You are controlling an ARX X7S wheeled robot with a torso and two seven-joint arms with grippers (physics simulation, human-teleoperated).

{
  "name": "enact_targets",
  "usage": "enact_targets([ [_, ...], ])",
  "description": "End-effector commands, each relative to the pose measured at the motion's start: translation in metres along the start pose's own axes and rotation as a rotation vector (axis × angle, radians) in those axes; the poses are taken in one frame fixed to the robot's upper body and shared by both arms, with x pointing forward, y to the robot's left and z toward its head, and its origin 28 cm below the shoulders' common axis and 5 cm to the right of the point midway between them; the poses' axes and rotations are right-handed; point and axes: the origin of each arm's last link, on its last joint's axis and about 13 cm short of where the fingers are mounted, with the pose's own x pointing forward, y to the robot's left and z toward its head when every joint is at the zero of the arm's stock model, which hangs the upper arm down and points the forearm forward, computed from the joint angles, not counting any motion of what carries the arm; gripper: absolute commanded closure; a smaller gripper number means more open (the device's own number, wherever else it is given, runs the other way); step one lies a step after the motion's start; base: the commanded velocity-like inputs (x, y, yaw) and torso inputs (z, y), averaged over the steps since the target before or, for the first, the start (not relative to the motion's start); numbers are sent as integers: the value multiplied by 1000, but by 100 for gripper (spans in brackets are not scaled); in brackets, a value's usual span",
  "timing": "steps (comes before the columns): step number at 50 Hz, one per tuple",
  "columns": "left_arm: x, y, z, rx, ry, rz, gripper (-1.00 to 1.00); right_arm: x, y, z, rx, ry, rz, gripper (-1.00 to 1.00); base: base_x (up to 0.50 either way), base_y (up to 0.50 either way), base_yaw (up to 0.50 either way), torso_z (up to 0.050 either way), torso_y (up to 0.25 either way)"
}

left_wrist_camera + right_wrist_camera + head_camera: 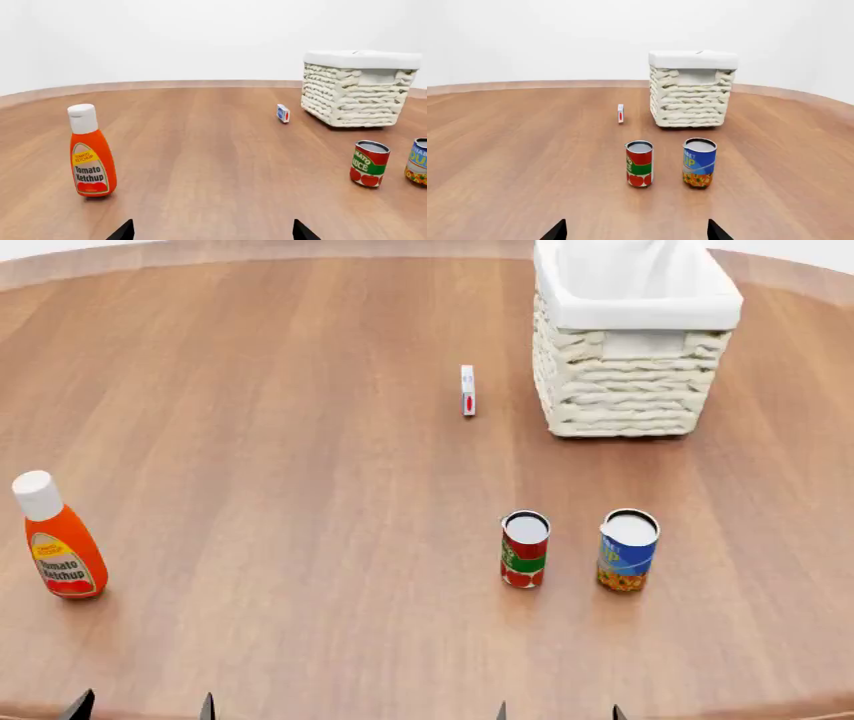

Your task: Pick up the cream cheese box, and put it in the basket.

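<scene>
- Wooden surface (294, 440), round-edged, bare brown grain; plain white wall behind
- Cream cheese box (467, 390) stands on edge on the surface, just beside the basket (638, 390), apart from it
- Red-and-green can (525, 550) and blue can (627, 550) upright, side by side; ketchup bottle (56, 538) well apart
- Left claw (212, 232) and right claw (636, 231): only dark fingertips show, spread wide, holding nothing
- Blue can cut off at frame edge in left wrist view

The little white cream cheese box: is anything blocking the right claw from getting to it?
Partly: the red-and-green can stands upright between the right claw and the small white carton, almost in line. The blue can stands off to the side, toward the wicker basket.
</scene>
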Motion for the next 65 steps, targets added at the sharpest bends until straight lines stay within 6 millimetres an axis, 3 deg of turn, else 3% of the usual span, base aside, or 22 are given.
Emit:
enact_targets([
  [1,0,0,-1,0,0,0,-100,0,0,-1,0,0,0,-100,0,0,0,0,0],
  [16,-6,-5,6,19,-2,-60,-100,-1,0,9,-41,-26,-5,-100,0,0,0,0,0],
  [28,-27,-9,53,-19,-181,-111,-100,-23,2,69,-123,-289,-36,-100,0,0,0,0,0],
  [35,-46,-5,92,-45,-320,-100,-100,-43,6,102,-100,-387,13,-100,0,0,0,0,0],
  [38,-51,-6,97,-51,-339,-108,-100,-51,7,112,-102,-422,26,-100,0,0,0,0,0],
  [56,-70,-1,126,-106,-470,-77,-100,-62,9,125,-95,-488,47,-100,0,0,0,0,0],
  [65,-66,-1,122,-93,-457,-76,-100,-61,10,124,-93,-490,53,-100,0,0,0,0,0],
])
